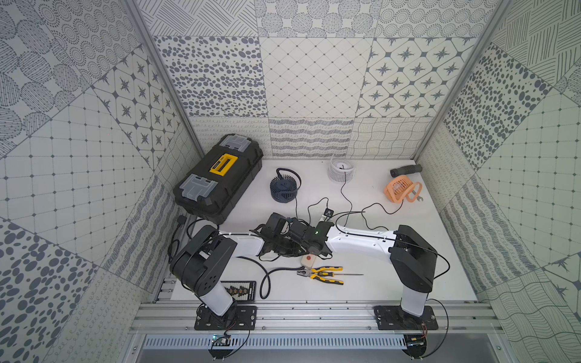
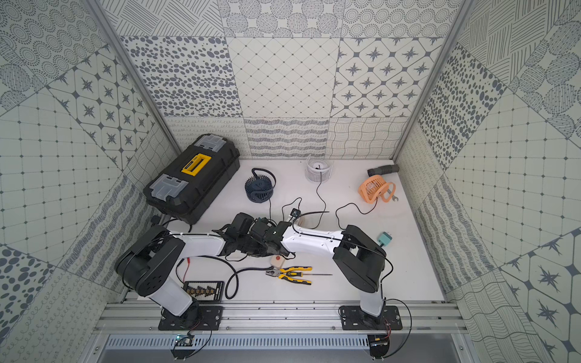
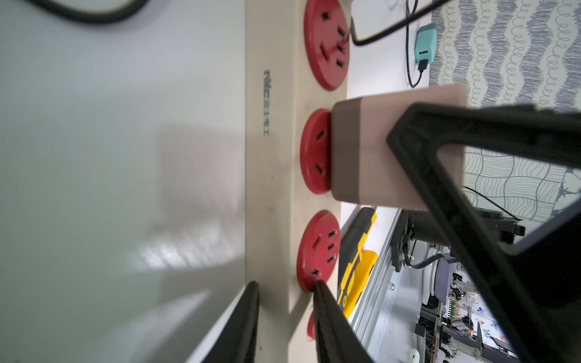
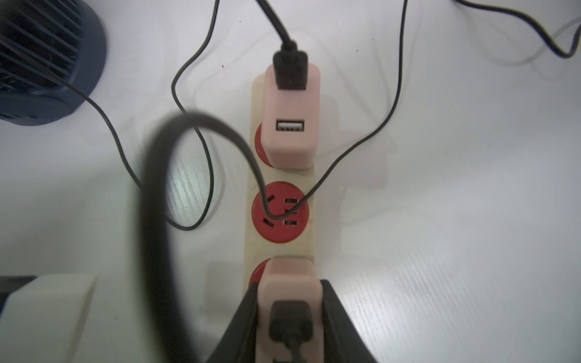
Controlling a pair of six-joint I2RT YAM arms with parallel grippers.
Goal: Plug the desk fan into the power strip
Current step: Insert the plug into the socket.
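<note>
White tabletop (image 1: 393, 267), patterned walls around; the power strip (image 4: 279, 250) lies under both wrists. The left gripper (image 3: 286, 289) clamps the strip's body near one end. The right gripper (image 4: 289, 286) pinches a pink adapter (image 3: 361, 151) set against a socket, one free socket from a second adapter (image 4: 290, 125).

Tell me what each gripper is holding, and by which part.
Right gripper: the pink adapter, clamped by its two sides. Left gripper straddles the power strip; whether it grips it cannot be told.
</note>
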